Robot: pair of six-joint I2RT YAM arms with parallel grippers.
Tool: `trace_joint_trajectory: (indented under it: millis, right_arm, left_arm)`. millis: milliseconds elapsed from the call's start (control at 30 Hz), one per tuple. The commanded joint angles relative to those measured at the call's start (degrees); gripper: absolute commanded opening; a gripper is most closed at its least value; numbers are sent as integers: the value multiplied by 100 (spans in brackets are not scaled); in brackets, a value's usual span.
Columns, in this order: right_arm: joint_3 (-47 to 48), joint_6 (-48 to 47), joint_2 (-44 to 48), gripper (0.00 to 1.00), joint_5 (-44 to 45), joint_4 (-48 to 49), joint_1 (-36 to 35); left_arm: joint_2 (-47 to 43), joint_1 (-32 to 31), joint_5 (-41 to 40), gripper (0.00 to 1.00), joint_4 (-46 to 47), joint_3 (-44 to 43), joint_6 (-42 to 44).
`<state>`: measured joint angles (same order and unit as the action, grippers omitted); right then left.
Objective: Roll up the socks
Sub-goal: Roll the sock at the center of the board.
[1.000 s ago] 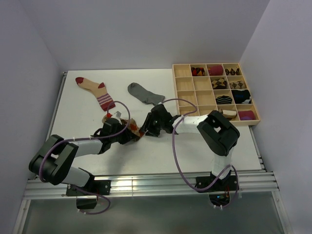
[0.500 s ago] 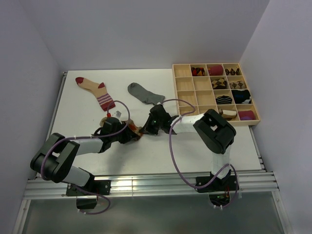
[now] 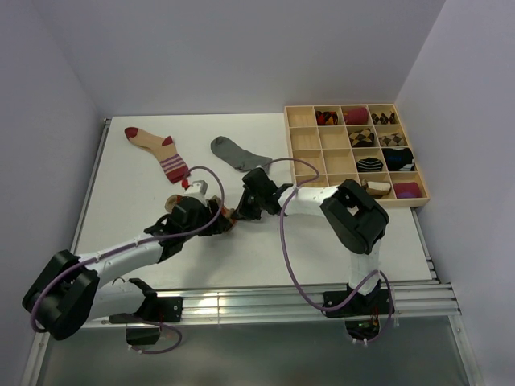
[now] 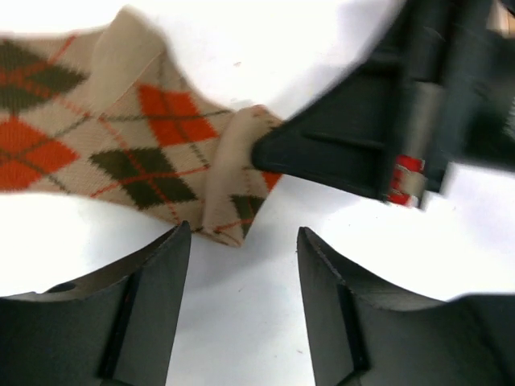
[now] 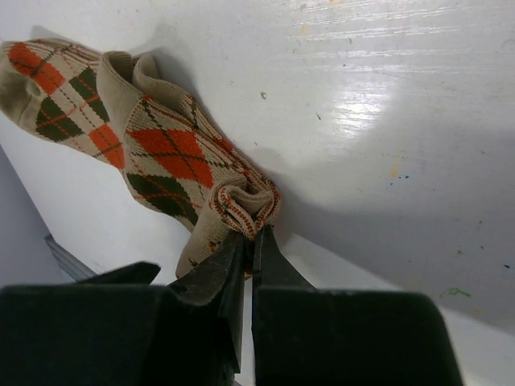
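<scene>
Judging from above, how much of the rolling is done? (Ana)

None that I can see finished on the table [image 3: 121, 193]; all three loose socks lie unrolled. The grey sock [image 3: 239, 154] lies flat toward 12 o'clock; the beige sock [image 3: 157, 150] with the red toe lies at about 10 o'clock; no gripper touches either. The bundles [image 3: 370, 165] in the wooden tray [image 3: 306, 138] at 2 o'clock are rolled, but those are other socks. (Ben)

And the argyle sock [image 5: 161, 153]? (Ana)

Near the middle of the table, between the two arms; it is the one in hand. The right gripper [image 5: 251, 233] has its jaws pressed together on the sock's end, where the fabric curls into a small first fold; the rest runs away flat toward 10 o'clock in the right wrist view. (Ben)

What about the left gripper [image 4: 241, 241]? (Ana)

Its fingers stand apart and hold nothing; it hovers low over the table, with the sock's folded end at 12 o'clock of the gap and the right gripper's finger at 1 o'clock. (Ben)

So where does that leave things? (Ana)

At the very start, I judge; one turn barely begun on the argyle, most of its length left to wind; then the grey and the beige remain, each from scratch. (Ben)
</scene>
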<state>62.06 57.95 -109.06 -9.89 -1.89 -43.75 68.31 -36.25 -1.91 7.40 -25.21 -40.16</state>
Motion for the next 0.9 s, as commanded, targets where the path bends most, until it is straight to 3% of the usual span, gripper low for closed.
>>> trace_joint_trajectory:
  millis: [0,367,867]
  right_arm:
    - [289,-188,-54,0,172,-504,-37]
    - [526,-249,-160,0,-22,-769,-37]
    - [605,-249,-186,0,-224,-795,-20]
  left_arm:
    - [-230,-548,-1249,61,233,-177,1106]
    - [717,-1481,-1847,64,1317,-282,2275]
    - [1710,-1552,-1716,61,1256,-370,2136]
